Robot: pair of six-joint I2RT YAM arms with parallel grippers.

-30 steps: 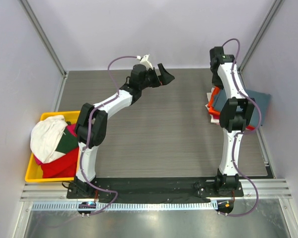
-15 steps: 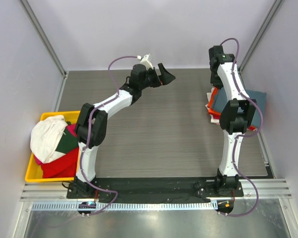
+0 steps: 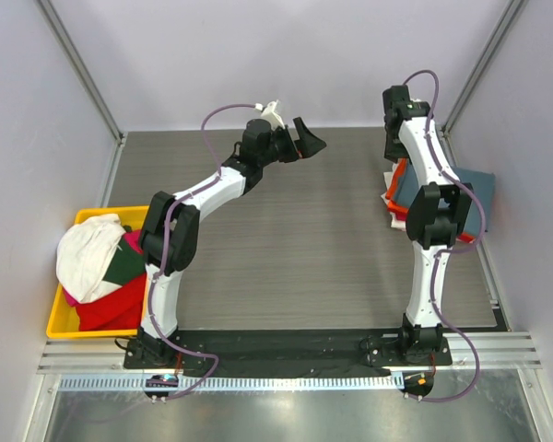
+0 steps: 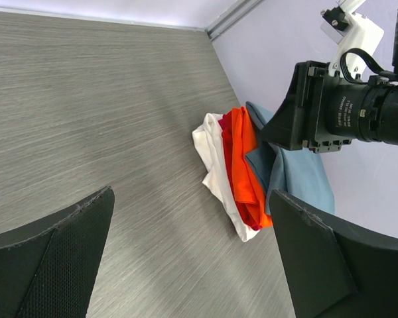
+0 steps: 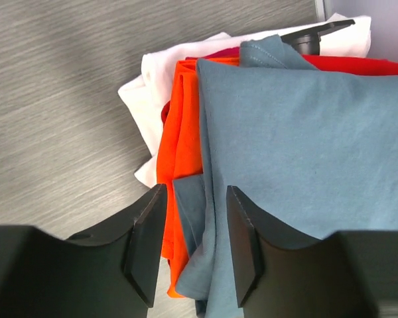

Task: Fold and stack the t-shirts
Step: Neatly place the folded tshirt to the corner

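A stack of folded t-shirts lies at the table's right edge, with the slate blue-grey one (image 5: 298,132) on top of an orange one (image 5: 182,132), a red one (image 5: 358,64) and a white one (image 5: 149,99). The stack also shows in the top view (image 3: 475,182) and the left wrist view (image 4: 242,165). My right gripper (image 5: 196,248) hangs open just above the blue-grey shirt's left edge, holding nothing; in the top view it (image 3: 394,147) is at the stack's far left. My left gripper (image 4: 192,258) is wide open and empty, raised over the far middle of the table (image 3: 309,140).
A yellow bin (image 3: 60,318) at the left edge holds a crumpled white shirt (image 3: 88,253), a dark green one (image 3: 124,262) and a red one (image 3: 111,308). Walls and metal posts close the back and sides. The right arm (image 4: 338,106) fills the left wrist view's upper right.
My right wrist has shifted a little left and toward the back wall over the stack. The left arm has not moved, and the blue-grey shirt's right edge has shifted a little left.
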